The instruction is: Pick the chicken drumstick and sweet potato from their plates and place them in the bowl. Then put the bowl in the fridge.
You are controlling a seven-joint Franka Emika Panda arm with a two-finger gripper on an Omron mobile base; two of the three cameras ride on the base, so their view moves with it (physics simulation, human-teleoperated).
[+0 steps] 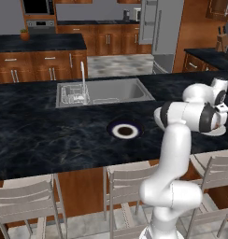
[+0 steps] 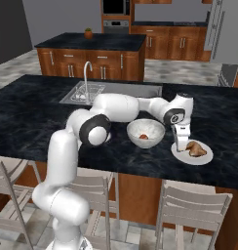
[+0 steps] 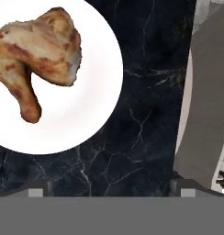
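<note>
A black-rimmed plate with a white ring and a dark brown centre lies on the dark counter, near the sink; the right base view hides it behind the arm. To its right stands the bowl, with a small reddish-brown piece inside that is too small to name surely; it may be the sweet potato. In the left base view the arm covers the bowl. Further right, near the counter's near edge, a white plate carries the drumstick; in the left base view only a sliver of its rim peeks out under the arm's wrist. The gripper hangs over that plate's left edge, just beside the drumstick. Its fingers stand wide apart and hold nothing; in the hand view only their tips show at the bottom corners. That view cuts the white plate off at the left and top, and a pale chair below the counter edge is cut off at the right. The fridge stands far back, partly cropped.
</note>
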